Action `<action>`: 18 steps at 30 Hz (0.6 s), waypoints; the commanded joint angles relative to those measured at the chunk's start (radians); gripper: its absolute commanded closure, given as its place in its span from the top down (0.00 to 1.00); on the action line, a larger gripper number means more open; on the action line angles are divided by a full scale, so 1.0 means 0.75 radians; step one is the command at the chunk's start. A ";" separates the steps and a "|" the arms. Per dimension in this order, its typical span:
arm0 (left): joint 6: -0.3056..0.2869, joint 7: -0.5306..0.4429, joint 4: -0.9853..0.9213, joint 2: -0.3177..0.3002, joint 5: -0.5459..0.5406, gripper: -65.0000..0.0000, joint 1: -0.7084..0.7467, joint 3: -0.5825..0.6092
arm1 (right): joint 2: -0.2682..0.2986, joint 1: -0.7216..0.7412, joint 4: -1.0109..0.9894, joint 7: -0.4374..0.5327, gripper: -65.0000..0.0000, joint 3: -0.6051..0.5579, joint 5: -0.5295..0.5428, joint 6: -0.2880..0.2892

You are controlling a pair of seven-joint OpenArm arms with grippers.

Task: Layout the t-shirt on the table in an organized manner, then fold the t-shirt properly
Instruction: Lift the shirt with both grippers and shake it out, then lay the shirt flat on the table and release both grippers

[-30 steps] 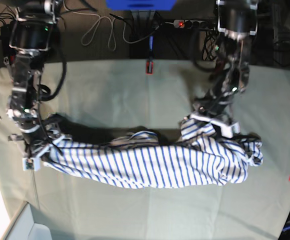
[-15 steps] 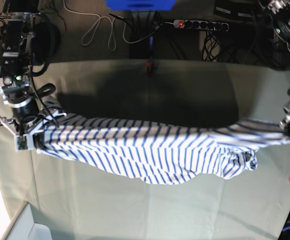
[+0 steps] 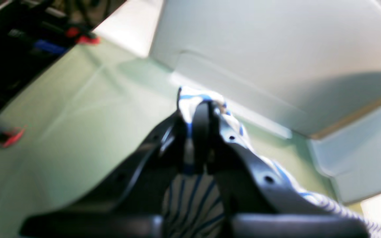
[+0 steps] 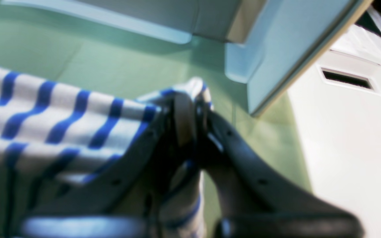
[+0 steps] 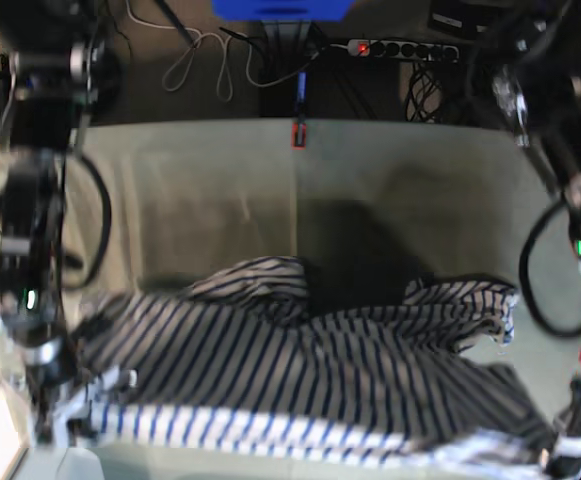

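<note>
Near edge: right gripper (image 4: 190, 109) clamped tight on a corner of the white, blue-striped fabric t-shirt (image 5: 310, 380) at 7 o'clock, left gripper (image 3: 203, 112) pinching its other corner at 5 o'clock. Shirt stretched between them, bunched toward 12 on the pale grey-green cloth-covered table (image 5: 210, 190). Red clamp (image 5: 298, 133) at far edge.

No readable text, label, brand, number or sign is found in any of the three views. Both wrist views are blurred by motion, and nothing lettered is made out on the striped t-shirt (image 5: 310, 380) or on the pale bench (image 5: 220, 190) beneath it. In the base view a power strip (image 5: 400, 48) is seen past the far edge, but no marking on it can be read.
</note>
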 commanded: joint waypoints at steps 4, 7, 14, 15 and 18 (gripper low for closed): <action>-0.006 -0.040 -0.262 -0.014 -0.009 0.00 -0.423 0.112 | 0.030 0.361 -0.163 0.053 0.00 0.006 -0.005 -0.016; -0.006 -0.052 -0.461 -0.014 -0.009 0.00 -0.691 0.174 | 0.055 0.559 -0.256 0.057 0.00 0.006 -0.005 -0.016; -0.006 -0.165 -0.659 -0.022 -0.021 0.00 -1.055 0.294 | 0.063 0.862 -0.325 0.053 0.00 0.006 -0.005 -0.016; -0.006 -0.165 -0.643 -0.022 -0.023 0.00 -1.059 0.290 | 0.071 0.860 -0.301 0.053 0.00 0.008 -0.005 -0.016; -0.006 -0.163 -0.533 -0.061 -0.023 0.00 -1.014 0.288 | 0.088 0.778 -0.204 0.019 0.00 0.008 -0.005 -0.016</action>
